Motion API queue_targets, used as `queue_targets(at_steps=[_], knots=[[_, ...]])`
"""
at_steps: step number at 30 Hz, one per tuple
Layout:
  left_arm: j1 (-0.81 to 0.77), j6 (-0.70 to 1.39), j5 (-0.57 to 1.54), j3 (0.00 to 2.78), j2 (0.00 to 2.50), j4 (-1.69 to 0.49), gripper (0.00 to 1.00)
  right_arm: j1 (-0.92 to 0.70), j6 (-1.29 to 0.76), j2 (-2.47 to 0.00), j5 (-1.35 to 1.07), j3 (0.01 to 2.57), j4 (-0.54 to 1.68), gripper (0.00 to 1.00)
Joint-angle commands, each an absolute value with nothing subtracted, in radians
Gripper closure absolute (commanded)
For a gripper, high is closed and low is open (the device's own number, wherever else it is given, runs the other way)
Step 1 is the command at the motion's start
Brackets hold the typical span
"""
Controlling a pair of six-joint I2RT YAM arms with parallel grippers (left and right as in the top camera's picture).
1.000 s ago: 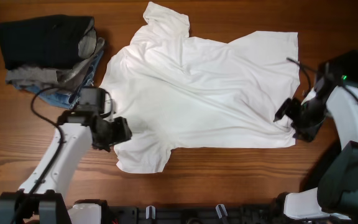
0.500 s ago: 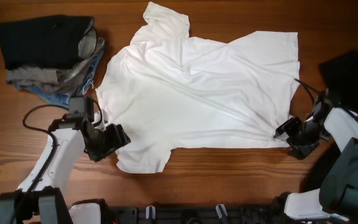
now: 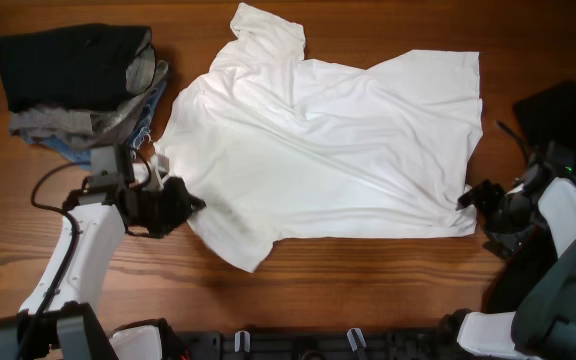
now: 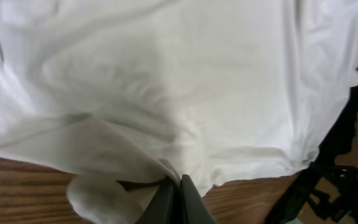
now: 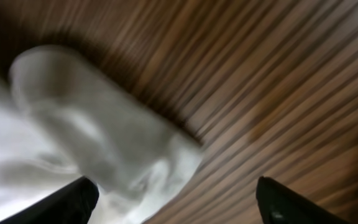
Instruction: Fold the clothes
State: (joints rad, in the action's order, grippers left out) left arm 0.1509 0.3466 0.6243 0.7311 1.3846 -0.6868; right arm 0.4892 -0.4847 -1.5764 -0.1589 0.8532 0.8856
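Left tool (image 3: 196, 203) newly closed, pinching T-shirt (image 3: 328, 130)

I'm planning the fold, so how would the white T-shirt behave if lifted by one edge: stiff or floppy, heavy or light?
Likely floppy: the white T-shirt lies in soft wrinkles and bunches where the left gripper pinches its edge. Probably light, draping and trailing rather than holding shape. It may slide easily on the smooth wooden table.

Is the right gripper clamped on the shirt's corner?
No, the right gripper has its fingers wide apart, and the corner of the white T-shirt lies unpinched between them.
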Motion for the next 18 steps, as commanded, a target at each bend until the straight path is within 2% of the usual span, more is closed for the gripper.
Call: queue_targets(at_steps=[1, 5, 10, 12, 15, 18], knots=[[0.157, 0.302, 0.660, 0.834, 1.339, -0.735, 0.96, 0.575, -0.440, -1.625, -0.154, 0.843, 0.874, 0.19], [0.157, 0.291, 0.586, 0.872, 1.297, -0.879, 0.96, 0.582, -0.421, -1.627, -0.192, 0.842, 0.865, 0.20], [0.157, 0.239, 0.537, 0.872, 1.294, -0.970, 0.96, 0.581, -0.423, -1.627, -0.211, 0.733, 0.768, 0.44], [0.157, 0.239, 0.509, 0.872, 1.294, -0.979, 0.96, 0.581, -0.409, -1.626, -0.256, 0.721, 0.726, 0.26], [0.157, 0.185, 0.458, 0.873, 1.285, -1.063, 0.96, 0.581, -0.366, -1.585, -0.427, 0.725, 0.701, 0.28], [0.159, 0.227, 0.340, 0.895, 1.229, -1.144, 0.96, 0.581, -0.341, -1.455, -0.447, 0.755, 0.759, 0.26]])
